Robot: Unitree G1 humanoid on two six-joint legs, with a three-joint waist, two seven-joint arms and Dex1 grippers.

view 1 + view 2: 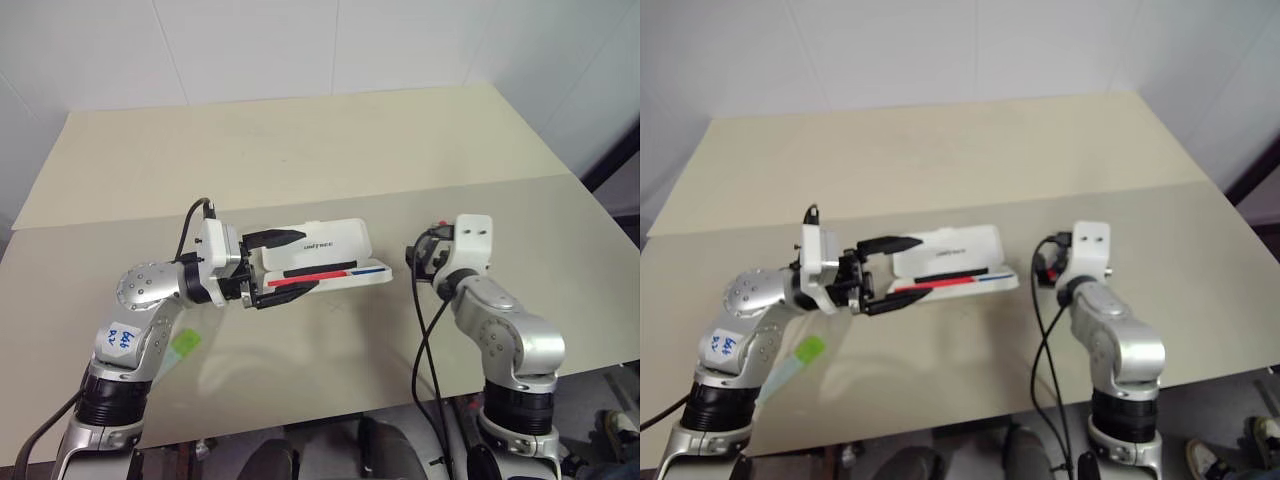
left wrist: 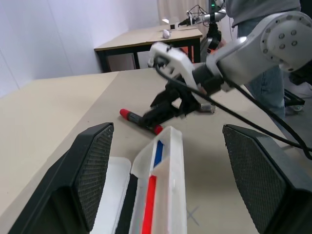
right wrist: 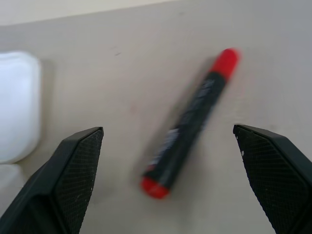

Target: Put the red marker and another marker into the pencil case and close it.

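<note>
A: At centre frame in the head view, what sits on the counter (image 1: pixel 300 140)?

B: The white case (image 1: pixel 325 255), lying open, lid raised toward the back. A thin red stick (image 1: pixel 310 277) and a thin blue stick (image 1: pixel 370 270) lie in the tray beside a black strip.

A: Where are the grippers?

B: The left gripper (image 1: pixel 283 268) is at the case's left end, fingers spread and released, one above the lid edge and one below the tray edge. The right gripper (image 3: pixel 170 180), right of centre, is also released, fingers wide apart and holding nothing.

A: And the marker?

B: The red marker (image 3: pixel 187 124) lies on the counter between the right gripper's open fingers, untouched, just right of the case. A pale, see-through strip with a green end (image 1: pixel 805 355) lies at lower left, well apart from the case.
</note>
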